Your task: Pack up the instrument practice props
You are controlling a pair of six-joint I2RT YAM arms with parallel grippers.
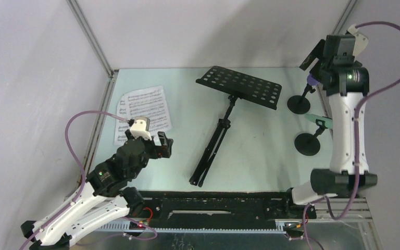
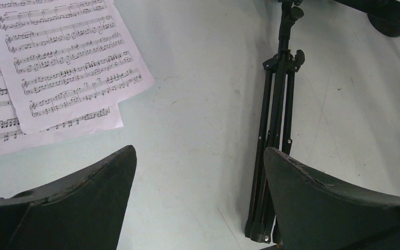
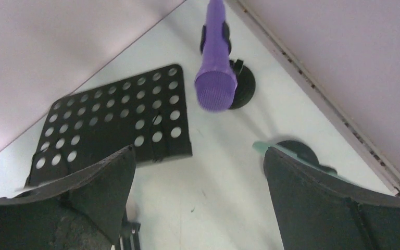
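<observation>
The black music rack lies folded on the table, its perforated plate (image 1: 239,87) at the back and its tripod legs (image 1: 213,143) pointing to the front. White sheet-music pages (image 1: 143,112) lie at the back left. The purple microphone (image 1: 311,80) and the mint-green microphone (image 1: 320,122) each sit in a round-based holder at the right. My left gripper (image 1: 164,146) is open and empty, between the pages (image 2: 67,62) and the tripod legs (image 2: 276,120). My right gripper (image 1: 312,57) is open and empty, high above the purple microphone (image 3: 216,78), the plate (image 3: 114,122) and the mint-green microphone (image 3: 271,149).
The holder bases (image 1: 298,104) (image 1: 308,144) stand close to the right wall. Metal frame posts (image 1: 91,39) rise at the back corners. A black rail (image 1: 213,205) runs along the near edge between the arm bases.
</observation>
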